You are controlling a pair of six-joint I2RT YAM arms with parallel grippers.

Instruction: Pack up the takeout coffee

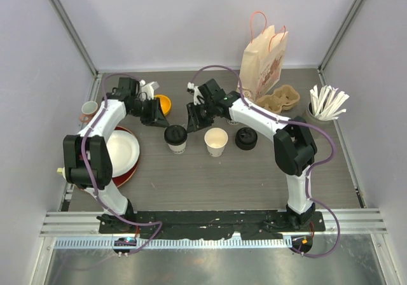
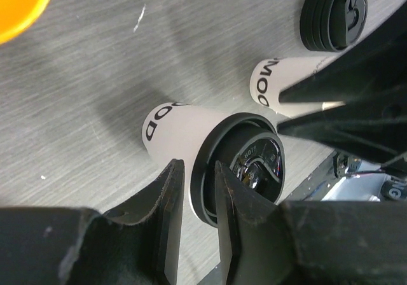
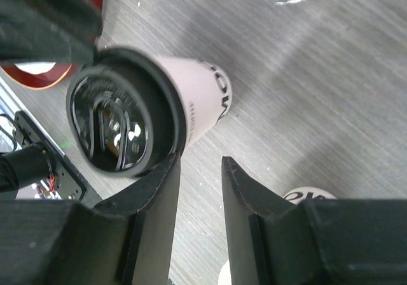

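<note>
Left arm: bent over the left side of the table [image 1: 254, 183], wrist turned rightward; left gripper [image 2: 197, 168] has its fingers slightly apart, pinching nothing.
Right arm: stretched leftward; right gripper [image 3: 199, 164] has its fingers slightly apart, bare tabletop showing in the gap.
Lidded cup [image 1: 176, 139]: upright, just beside both grippers.
Open cup [image 1: 216, 142]: upright to its right, with a loose black lid [image 1: 246, 139] lying beyond.
</note>
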